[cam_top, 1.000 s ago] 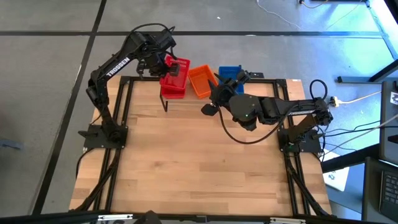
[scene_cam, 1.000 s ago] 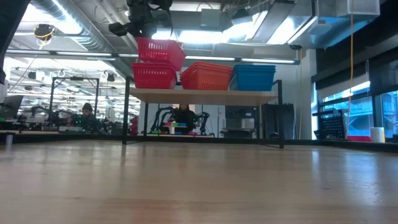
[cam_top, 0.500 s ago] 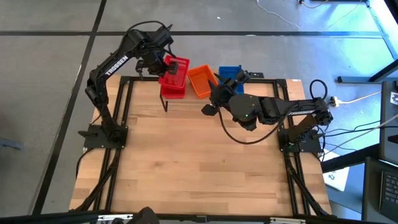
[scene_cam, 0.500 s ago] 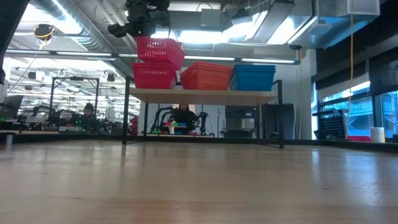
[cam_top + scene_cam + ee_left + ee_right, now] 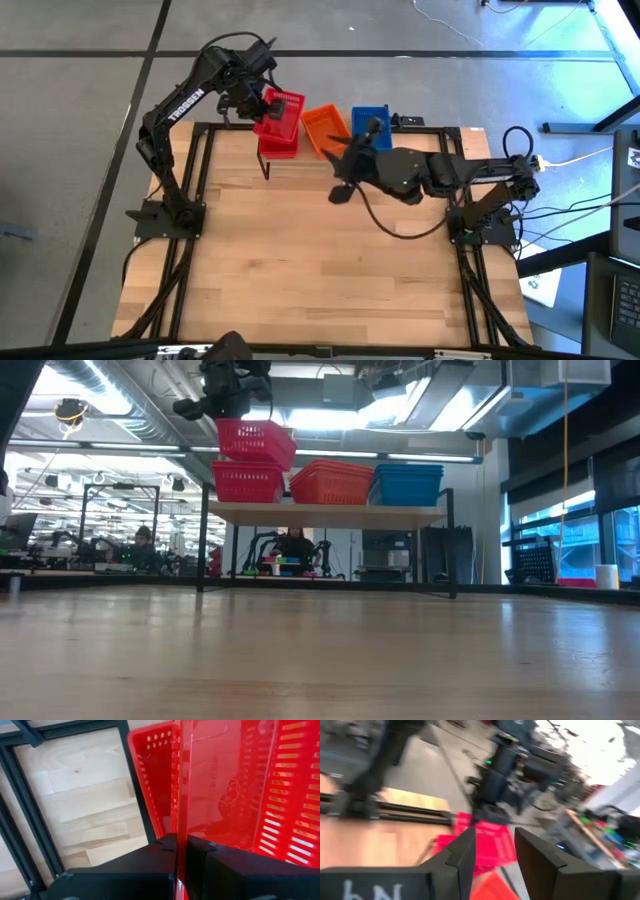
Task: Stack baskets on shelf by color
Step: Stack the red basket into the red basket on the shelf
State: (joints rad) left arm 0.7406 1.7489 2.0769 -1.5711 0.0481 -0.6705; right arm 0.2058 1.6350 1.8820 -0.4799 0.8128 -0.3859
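My left gripper (image 5: 258, 100) is shut on a red basket (image 5: 257, 442) that hangs tilted just above the red stack (image 5: 245, 482) at the shelf's left end. The shelf (image 5: 330, 513) also carries an orange stack (image 5: 333, 482) in the middle and a blue stack (image 5: 408, 485) on the right. From above, the held red basket (image 5: 284, 107) covers part of the red stack (image 5: 278, 143). My right gripper (image 5: 340, 162) is open in front of the orange stack (image 5: 322, 128) and touches nothing. In its wrist view, my right gripper (image 5: 495, 860) faces the red baskets (image 5: 480, 845). My left gripper pinches one side wall of the red basket (image 5: 180, 815), which shows edge-on between its fingers (image 5: 215, 862). One finger is inside the basket and one outside. The fingers come from the table's left side. The basket is lifted and tilted, its right end lower.
The shelf stands along the table's far edge on thin black legs (image 5: 203, 550). The wooden table (image 5: 320, 270) stretches from it to the near edge. Black frame rails (image 5: 190, 220) run along the table's left and right sides. The room behind shows in the low view.
My right arm has swung away from the shelf toward the table's near edge and turned, and its wrist view is blurred by the motion. My left gripper has stayed almost where it was, with the red basket in the same hold.
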